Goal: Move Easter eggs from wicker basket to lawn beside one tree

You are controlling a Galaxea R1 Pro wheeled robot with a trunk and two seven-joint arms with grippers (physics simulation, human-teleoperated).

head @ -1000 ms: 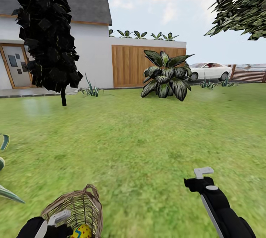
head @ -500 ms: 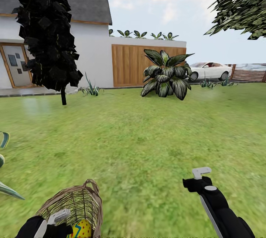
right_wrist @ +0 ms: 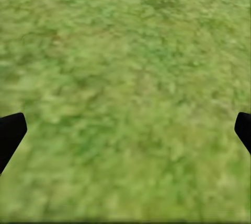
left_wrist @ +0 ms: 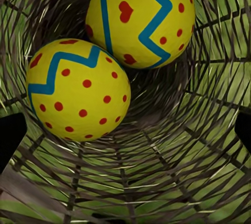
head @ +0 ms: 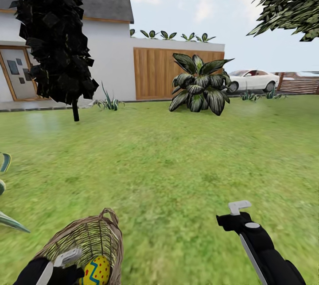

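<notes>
Wicker strands of a round brown basket [head: 95, 238] fill the lower left of the head view, where the basket stands upright on the lawn [head: 177, 165], its mouth facing up. The left gripper [head: 66, 262] reaches into that mouth; from the left wrist view its dark fingertips [left_wrist: 10, 138] stand wide apart, pinching nothing. Two yellow Easter eggs lie inside against the weave, touching each other: one [left_wrist: 78, 91] nearer the gripper, the other [left_wrist: 141, 18] deeper in. A third egg cannot be made out. The right gripper [head: 237, 214] hangs above bare grass towards the lower right, its fingertips [right_wrist: 10, 132] also spread and empty. Farther off stand a dark columnar tree [head: 55, 37], a striped leafy plant [head: 199, 88], a wooden fence [head: 155, 72] and a white house [head: 110, 55].
</notes>
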